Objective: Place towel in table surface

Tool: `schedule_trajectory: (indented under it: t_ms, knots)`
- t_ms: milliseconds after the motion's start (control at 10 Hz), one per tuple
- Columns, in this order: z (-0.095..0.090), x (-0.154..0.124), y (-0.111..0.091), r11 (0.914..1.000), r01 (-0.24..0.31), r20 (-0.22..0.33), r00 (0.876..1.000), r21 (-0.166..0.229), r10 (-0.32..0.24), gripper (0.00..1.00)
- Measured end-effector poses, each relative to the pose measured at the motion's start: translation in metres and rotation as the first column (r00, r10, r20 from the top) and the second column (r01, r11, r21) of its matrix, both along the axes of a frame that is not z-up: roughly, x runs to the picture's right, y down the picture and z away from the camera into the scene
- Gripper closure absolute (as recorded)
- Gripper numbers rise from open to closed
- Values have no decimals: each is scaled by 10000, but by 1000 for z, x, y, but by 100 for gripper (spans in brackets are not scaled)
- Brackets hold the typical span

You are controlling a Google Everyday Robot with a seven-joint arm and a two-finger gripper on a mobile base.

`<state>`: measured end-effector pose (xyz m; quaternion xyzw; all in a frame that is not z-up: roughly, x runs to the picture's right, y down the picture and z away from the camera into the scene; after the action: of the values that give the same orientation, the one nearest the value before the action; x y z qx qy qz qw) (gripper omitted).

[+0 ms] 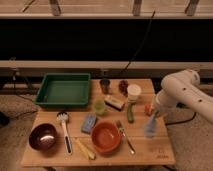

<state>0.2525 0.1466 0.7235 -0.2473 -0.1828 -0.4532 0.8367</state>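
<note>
**Towel hung from the end effector over the counter's right side**

The end effector (152, 116) was closed on one pale blue towel (150, 127), which hung down from it above the right part of the wooden counter (150, 150); whether the towel's lower edge touched the wood could not be told. The single white arm (182, 92) came in from the right, bent at the elbow, its forearm angled down and left toward the counter.

On the counter lay one green tray (64, 90) at the back left, one dark bowl (43, 137) at the front left and one orange bowl (105, 137) near the front middle. Between them lay one white-headed brush (64, 131). One blue sponge (89, 123), one fork (124, 136), one dark cup (104, 85), one white cup (133, 92) and one green cucumber (130, 112) were also there.
</note>
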Motion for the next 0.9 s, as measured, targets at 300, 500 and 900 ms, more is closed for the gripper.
schedule_trajectory:
  t_ms: [300,500,900]
  knots:
    - [33,1,28,9989,-22,-45,10000,-458,20,100]
    - [44,1,41,9977,-48,-77,10000,-677,43,93]
    - [57,1,57,9953,-58,-86,10000,-962,50,54]
